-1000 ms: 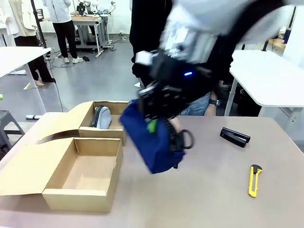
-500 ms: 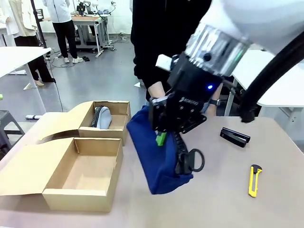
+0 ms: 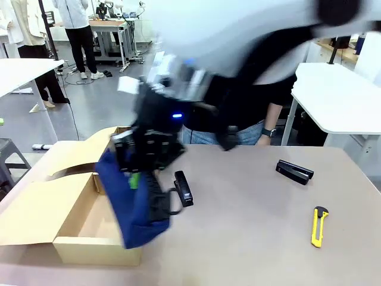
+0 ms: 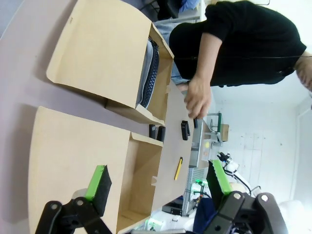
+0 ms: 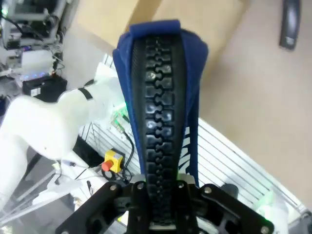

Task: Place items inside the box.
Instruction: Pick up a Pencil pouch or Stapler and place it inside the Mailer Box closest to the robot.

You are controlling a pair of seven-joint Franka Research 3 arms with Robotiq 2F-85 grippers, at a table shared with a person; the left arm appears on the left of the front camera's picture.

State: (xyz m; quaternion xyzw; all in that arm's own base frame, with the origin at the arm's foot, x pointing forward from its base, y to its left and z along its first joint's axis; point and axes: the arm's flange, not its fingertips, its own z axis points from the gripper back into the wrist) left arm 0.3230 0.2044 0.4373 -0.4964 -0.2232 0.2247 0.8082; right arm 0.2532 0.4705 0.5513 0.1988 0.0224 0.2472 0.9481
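My right gripper (image 3: 140,173) is shut on the navy zip pouch (image 3: 136,205), which hangs over the right wall of the near open cardboard box (image 3: 89,247). In the right wrist view the pouch (image 5: 187,73) runs up from the shut gripper (image 5: 158,187), black zipper facing the camera. One black stapler (image 3: 183,189) lies just right of the pouch, another stapler (image 3: 294,171) farther right. A yellow utility knife (image 3: 319,226) lies near the right front. My left gripper (image 4: 158,180) stands open off to the side of the boxes, nothing between its fingers. The grey pouch (image 4: 147,73) stands in the far box (image 4: 107,48).
A person in black stands at the far side, one hand (image 4: 197,97) over the table. The boxes' open flaps (image 3: 30,208) spread to the left. My left arm (image 5: 44,126) shows white beside the pouch. Bare tabletop (image 3: 250,238) lies between the near stapler and the knife.
My right arm has swung left with the navy pouch, from the table's middle to the near box's right wall. A stapler now shows where the pouch hung.
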